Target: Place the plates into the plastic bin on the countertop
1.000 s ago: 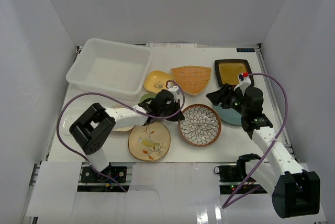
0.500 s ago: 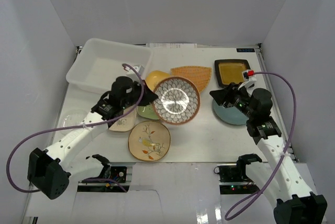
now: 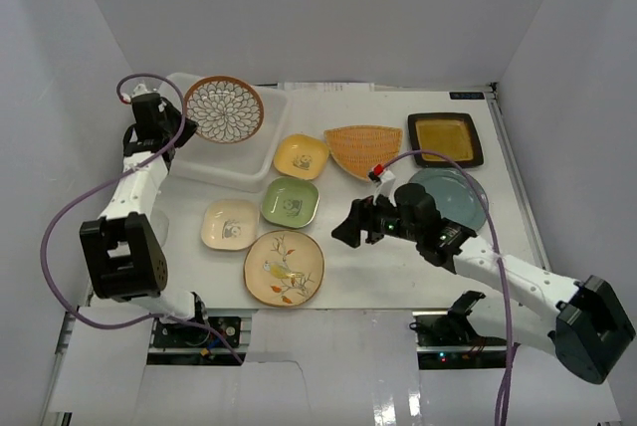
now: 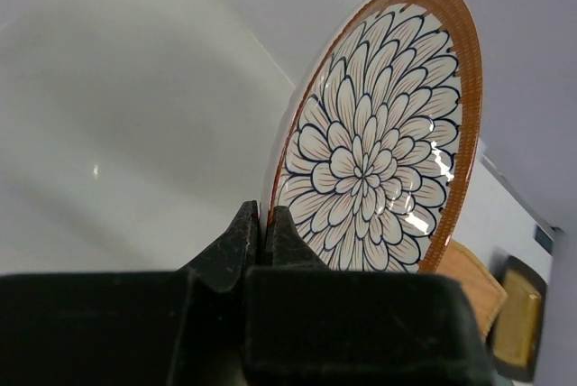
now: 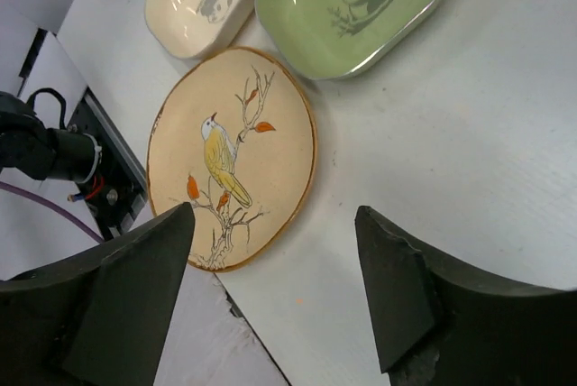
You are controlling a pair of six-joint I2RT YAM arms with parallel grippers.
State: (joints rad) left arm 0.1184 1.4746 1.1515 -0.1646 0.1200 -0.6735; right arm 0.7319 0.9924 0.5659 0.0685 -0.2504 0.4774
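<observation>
White countertop [image 3: 348,107] fills the middle of the overhead view, boxed in by plain white panels. At its upper left stands the plastic bin [image 3: 234,157]. Over the bin, the left gripper [image 4: 263,233] is clamped shut on the lower rim of a flower-patterned plate [image 3: 224,109] with a brown border. The plate is held up on edge, tilted, its face turned toward the camera.

The other plates lie flat on the countertop, outside the bin. Just right of the bin is a yellow plate [image 3: 302,155], then an orange fan-shaped plate [image 3: 364,149] and, at the upper right, a dark square plate [image 3: 445,138] with an amber centre. Below that sits a blue round plate [image 3: 453,197], partly behind the right arm. Lower centre-left lie a green plate [image 3: 290,202] and a cream plate [image 3: 230,224], both with a panda drawing, and nearest the bottom edge a round bird plate [image 3: 284,267].

The right gripper [image 3: 343,232] hangs just right of the bird plate. Its fingers are spread wide with nothing between them.
</observation>
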